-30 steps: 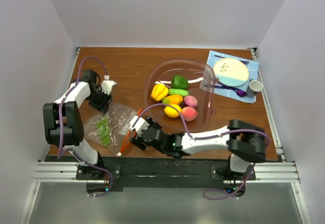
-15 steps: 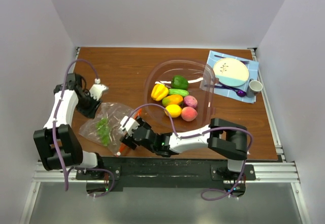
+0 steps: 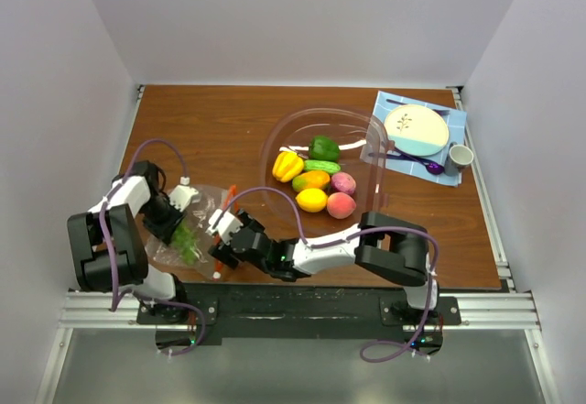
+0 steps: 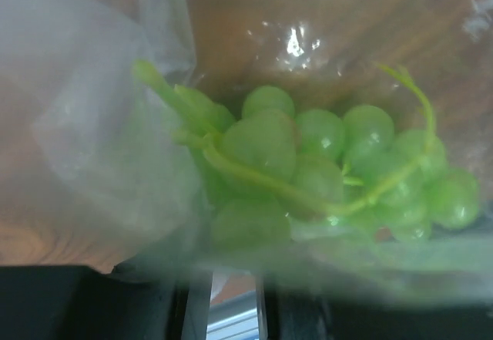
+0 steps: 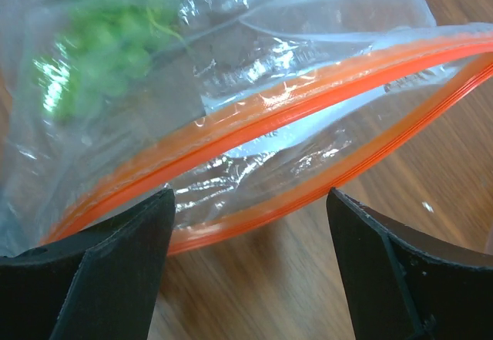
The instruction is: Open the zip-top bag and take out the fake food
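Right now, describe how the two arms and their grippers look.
The left arm and the right arm are each built of white rounded links between chunky black joints, with a purple cable looping loosely along each. The left gripper and the right gripper are black with small white parts. Seen close up, the right one's fingers are plain matte black wedges.

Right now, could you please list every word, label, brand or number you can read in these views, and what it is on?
None can be read.
Bag: faint print beneath the orange zip strip, too blurred to read.
Plate: small dark marking, too small to tell.
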### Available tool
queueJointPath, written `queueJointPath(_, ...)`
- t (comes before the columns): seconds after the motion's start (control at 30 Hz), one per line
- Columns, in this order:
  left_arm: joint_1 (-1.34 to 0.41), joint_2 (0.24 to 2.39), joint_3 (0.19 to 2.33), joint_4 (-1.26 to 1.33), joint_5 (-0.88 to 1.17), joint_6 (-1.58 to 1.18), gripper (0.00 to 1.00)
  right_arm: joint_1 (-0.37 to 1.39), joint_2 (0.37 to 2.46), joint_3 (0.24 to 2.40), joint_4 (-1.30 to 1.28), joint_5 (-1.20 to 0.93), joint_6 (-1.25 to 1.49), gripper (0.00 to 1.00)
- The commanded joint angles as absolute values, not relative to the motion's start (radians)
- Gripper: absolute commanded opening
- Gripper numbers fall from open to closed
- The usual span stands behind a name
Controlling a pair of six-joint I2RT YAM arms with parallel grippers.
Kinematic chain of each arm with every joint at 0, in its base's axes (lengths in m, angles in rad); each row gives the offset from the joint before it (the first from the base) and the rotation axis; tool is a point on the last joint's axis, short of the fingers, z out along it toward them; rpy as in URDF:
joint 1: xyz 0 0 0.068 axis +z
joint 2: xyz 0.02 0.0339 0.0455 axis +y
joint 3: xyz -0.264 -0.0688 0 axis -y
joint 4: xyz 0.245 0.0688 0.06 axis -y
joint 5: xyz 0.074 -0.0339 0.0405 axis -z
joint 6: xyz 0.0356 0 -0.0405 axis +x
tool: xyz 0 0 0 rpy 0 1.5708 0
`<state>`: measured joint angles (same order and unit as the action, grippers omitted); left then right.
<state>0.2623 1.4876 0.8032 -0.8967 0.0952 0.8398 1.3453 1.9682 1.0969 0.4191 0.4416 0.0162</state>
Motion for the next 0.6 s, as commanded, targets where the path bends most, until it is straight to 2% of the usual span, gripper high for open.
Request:
queueJointPath(0.0,0.195,1.502,0.795,-0.825,0.107,0.792,0.29,1.341,1.980,1.166,0.506,0.405,0.032,0.85)
queueJointPath(0.27,0.022,1.545,0.836,-0.819,0.166,0.684,0.28,1.341,2.020,1.204,0.500,0.370,0.055,0.89)
queueJointPath(0.57,-0.023,1.565,0.891,-0.888,0.274,0.683,0.28,1.339,2.071,1.226,0.494,0.347,0.064,0.91)
